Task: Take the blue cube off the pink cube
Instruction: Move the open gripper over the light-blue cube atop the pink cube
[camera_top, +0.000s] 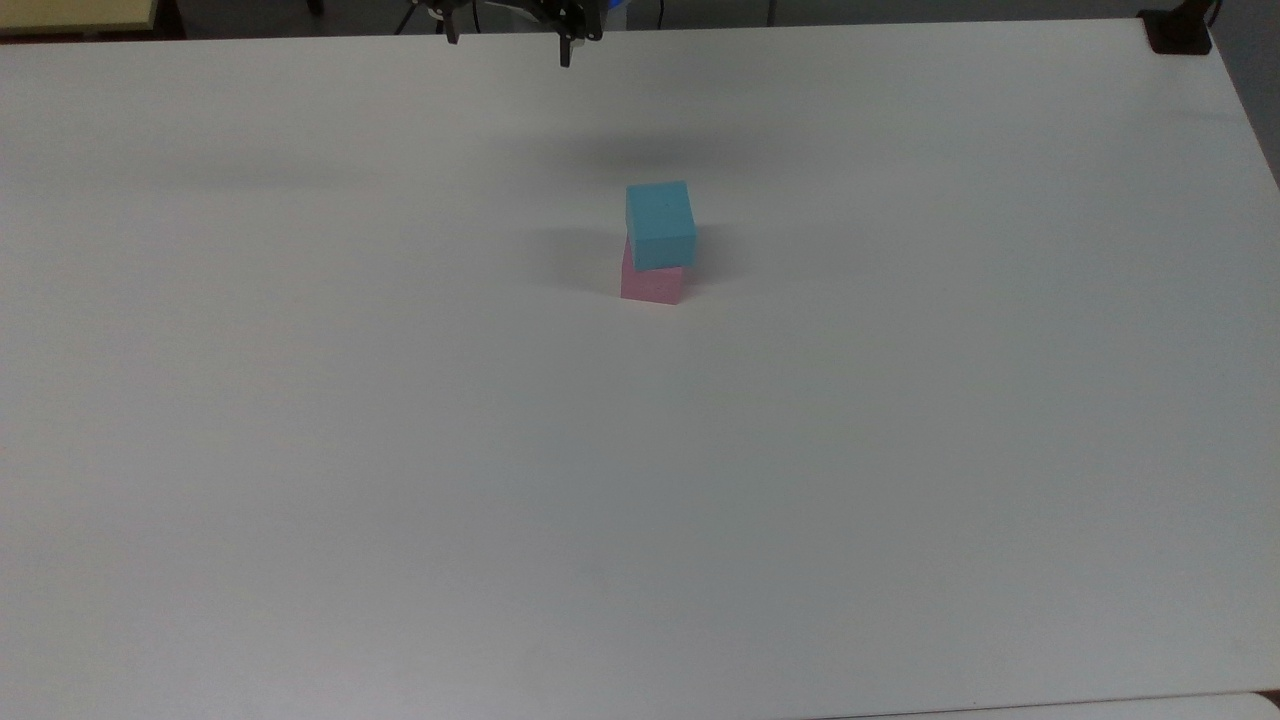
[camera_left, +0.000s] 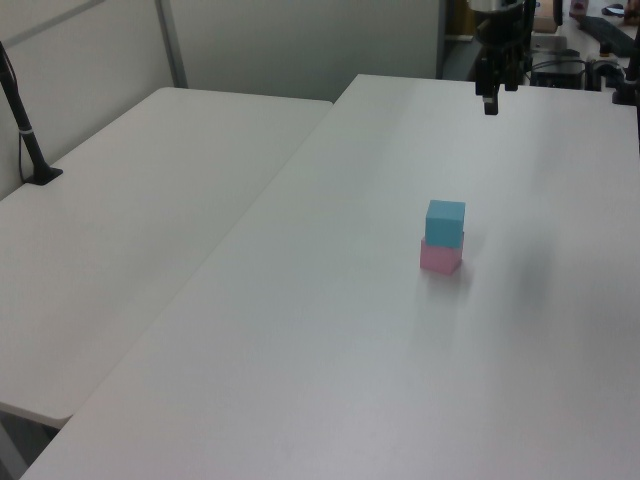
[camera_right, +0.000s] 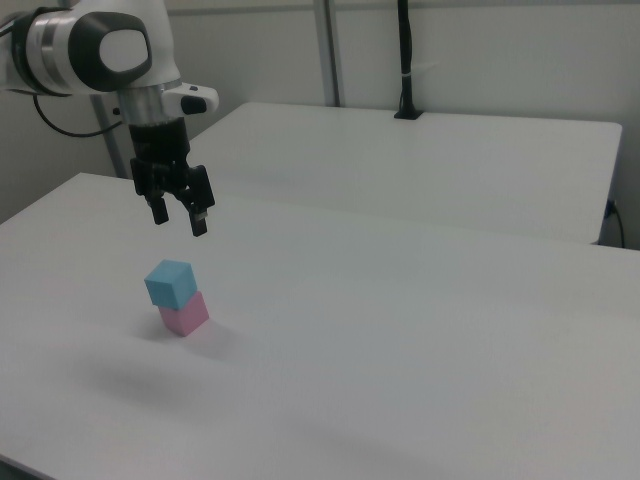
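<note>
My gripper (camera_right: 179, 217) hangs in the air above the white table (camera_right: 420, 330), fingers spread apart with nothing between them, pointing down. The right view shows this best: both dark fingers are plain there, with my white arm (camera_right: 90, 50) curving in from the right view's upper left. In the top view just the fingertips of my gripper (camera_top: 508, 50) poke in at the table's far edge, and in the left view my gripper (camera_left: 491, 100) shows as a dark shape over the far end of the table.

The blue cube (camera_right: 168, 283) sits on top of the pink cube (camera_right: 185, 315), touching it, well inside the table and away from every edge. The top view shows what the others barely do: the blue cube (camera_top: 660, 224) is turned a little and shifted on the pink cube (camera_top: 651, 283), so it overhangs one side. In the left view the blue cube (camera_left: 445, 222) and pink cube (camera_left: 440, 258) look nearly squared up.

The left view takes in a second white table (camera_left: 130, 220) just beside mine, with a black post (camera_left: 22, 118) on it. The right view has that post (camera_right: 405, 60) at the second table's far edge. The top view shows a black mount (camera_top: 1178, 30) at my table's far corner.

I can read no writing or labels anywhere.
</note>
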